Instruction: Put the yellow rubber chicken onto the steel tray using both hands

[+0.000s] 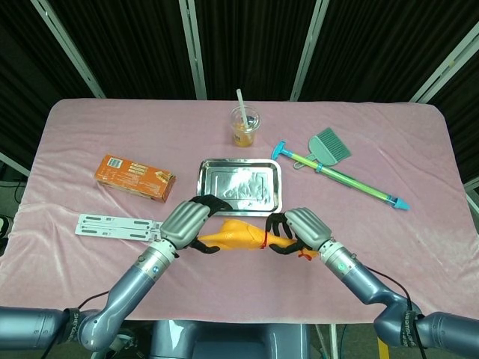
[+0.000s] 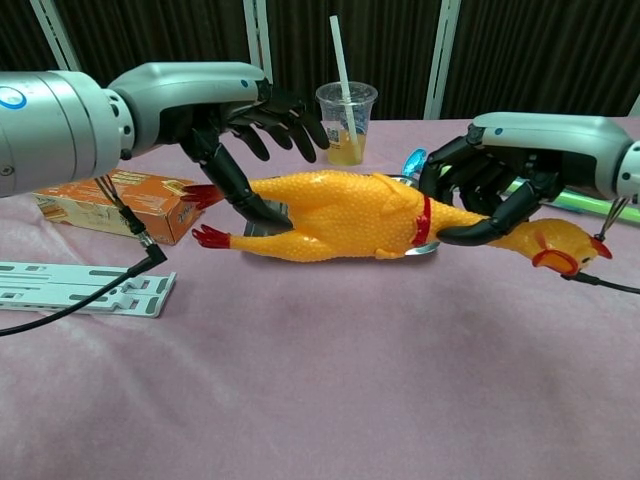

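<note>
The yellow rubber chicken [image 1: 238, 235] [image 2: 340, 215] hangs level above the cloth, just in front of the steel tray [image 1: 239, 185]. My right hand [image 1: 298, 229] [image 2: 495, 175] grips its neck by the red collar, and the head [image 2: 560, 245] sticks out to the right. My left hand [image 1: 191, 220] [image 2: 235, 105] hovers over the leg end with its fingers spread. Its thumb reaches down beside the red feet [image 2: 212, 237], and no closed grasp shows. In the chest view the chicken hides nearly all of the tray.
A cup of orange drink with a straw [image 1: 244, 127] [image 2: 346, 125] stands behind the tray. An orange box [image 1: 135, 178] [image 2: 120, 205] and white flat strips [image 1: 116, 224] [image 2: 80, 287] lie to the left. A green dustpan brush [image 1: 329, 146] and a long stick [image 1: 355, 182] lie at the right.
</note>
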### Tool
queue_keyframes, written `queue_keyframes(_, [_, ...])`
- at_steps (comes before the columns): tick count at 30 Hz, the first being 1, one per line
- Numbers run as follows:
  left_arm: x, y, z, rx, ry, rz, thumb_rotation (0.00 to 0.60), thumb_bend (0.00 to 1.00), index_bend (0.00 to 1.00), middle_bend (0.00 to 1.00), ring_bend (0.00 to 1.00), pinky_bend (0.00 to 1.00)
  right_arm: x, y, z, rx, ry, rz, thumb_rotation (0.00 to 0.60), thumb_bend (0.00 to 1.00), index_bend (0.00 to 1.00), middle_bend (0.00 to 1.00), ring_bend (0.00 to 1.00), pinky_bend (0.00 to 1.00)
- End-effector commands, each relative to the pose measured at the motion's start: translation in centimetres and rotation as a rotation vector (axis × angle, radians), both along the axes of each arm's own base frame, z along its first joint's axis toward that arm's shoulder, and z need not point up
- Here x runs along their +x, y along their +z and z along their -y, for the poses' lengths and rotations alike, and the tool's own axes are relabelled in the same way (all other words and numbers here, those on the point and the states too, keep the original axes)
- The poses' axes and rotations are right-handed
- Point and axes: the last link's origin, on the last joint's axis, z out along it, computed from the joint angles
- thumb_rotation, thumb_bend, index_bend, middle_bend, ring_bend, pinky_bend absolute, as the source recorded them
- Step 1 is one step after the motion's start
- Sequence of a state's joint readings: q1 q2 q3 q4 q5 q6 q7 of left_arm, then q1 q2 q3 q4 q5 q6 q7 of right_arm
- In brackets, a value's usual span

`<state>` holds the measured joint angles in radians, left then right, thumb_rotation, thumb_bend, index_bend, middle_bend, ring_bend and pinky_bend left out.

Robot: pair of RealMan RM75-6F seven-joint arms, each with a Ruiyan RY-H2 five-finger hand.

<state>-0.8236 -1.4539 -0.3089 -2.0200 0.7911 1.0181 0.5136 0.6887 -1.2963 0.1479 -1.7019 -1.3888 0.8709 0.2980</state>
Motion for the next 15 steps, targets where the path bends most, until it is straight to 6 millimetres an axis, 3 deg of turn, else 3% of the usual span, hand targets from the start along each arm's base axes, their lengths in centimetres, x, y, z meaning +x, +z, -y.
queue_keyframes(1, [0.5,-0.4,-0.1,-0.021,0.007,0.011,0.600,0.03,0.25,0.24,0.15,0.20,0.3,0.0,0.0,-0.001,0.003,0.006,0.600,0.46,0.89,0.72,0.71,0.80])
queue_keyframes(9, [1.1,-1.2,0.0,-0.073,0.033,0.034,0.600,0.05,0.26,0.26,0.17,0.24,1.0,-0.2,0.3,-0.006,0.007,0.016,0.600,0.46,0.89,0.72,0.71,0.80])
queue_keyframes(15, [1.4,-1.4,0.0,-0.061,0.041,0.043,0.600,0.13,0.34,0.34,0.25,0.29,1.4,-0.4,0.5,-0.007,0.006,0.022,0.600,0.47,0.89,0.73,0.72,0.80])
